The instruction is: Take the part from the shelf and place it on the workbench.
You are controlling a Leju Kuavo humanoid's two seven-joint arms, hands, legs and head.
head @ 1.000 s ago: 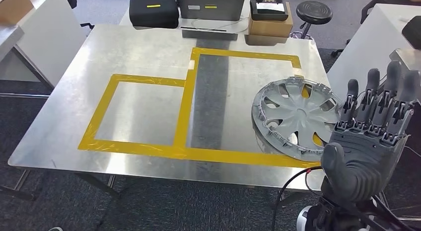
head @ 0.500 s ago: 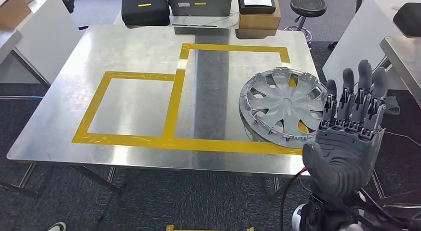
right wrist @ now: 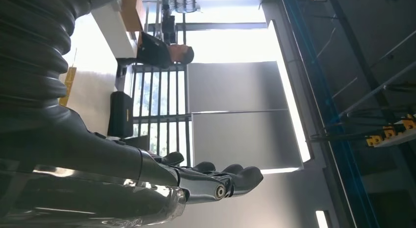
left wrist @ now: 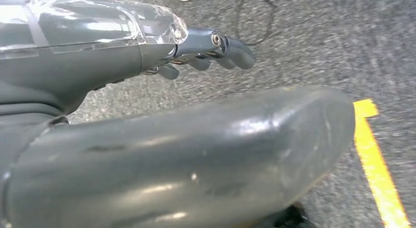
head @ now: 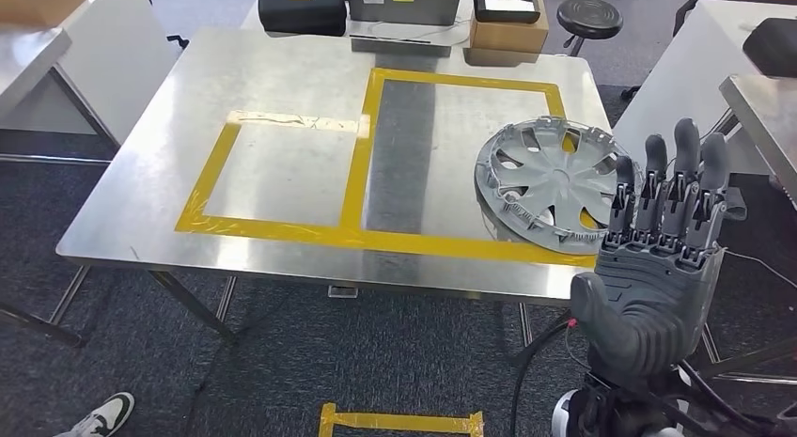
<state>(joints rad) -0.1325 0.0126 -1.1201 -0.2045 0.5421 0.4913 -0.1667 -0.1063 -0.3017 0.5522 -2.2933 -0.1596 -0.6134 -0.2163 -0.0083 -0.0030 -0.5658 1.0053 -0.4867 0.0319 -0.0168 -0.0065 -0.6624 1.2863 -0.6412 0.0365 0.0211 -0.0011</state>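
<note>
Head view: right robot hand (head: 658,268) raised, fingers extended, holding nothing.

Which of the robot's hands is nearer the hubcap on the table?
The right hand, raised open beside the hubcap. The left hand hangs low over the floor.

Brushed shiny metal workbench (head: 282,89), matt grey plastic wheel cover (head: 550,181), glossy yellow tape (head: 362,164)

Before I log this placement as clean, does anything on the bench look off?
The hubcap lies at the bench's right edge, overlapping the yellow tape outline rather than inside it. The tape along the smaller rectangle's far side looks worn and wrinkled.
</note>
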